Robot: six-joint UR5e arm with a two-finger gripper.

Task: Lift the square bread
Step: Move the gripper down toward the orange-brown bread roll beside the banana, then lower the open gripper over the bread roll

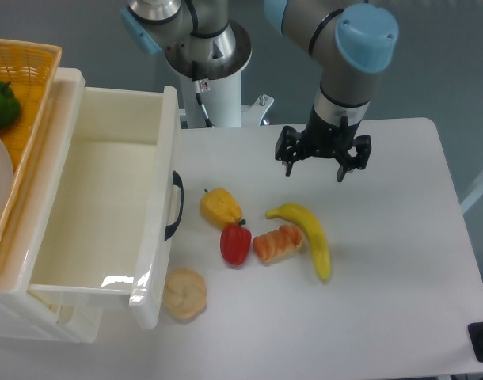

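On the white tabletop point(400, 261): 1 blocky orange-brown square bread w/ cream stripes point(278, 242), 1 yellow banana point(311, 237), 1 red toy pepper point(235, 242), 1 yellow toy pepper point(220, 207), 1 round pale tan bun point(184, 294). Square bread sits mid-table, between red pepper and banana, touching or just beside the banana's inner curve. Bun lies near front edge, just beside the open cream plastic drawer point(107, 214) w/ 1 dark handle point(174, 205). 1 woven orange basket point(28, 87) at far left w/ 1 green item point(1, 104). No legible writing; small red-white sticker on arm base point(203, 85), unreadable. 1 black two-finger gripper point(322, 161) hangs toward back edge above the banana, fingers spread wide, holding nothing. Right half and front right of the table are bare.
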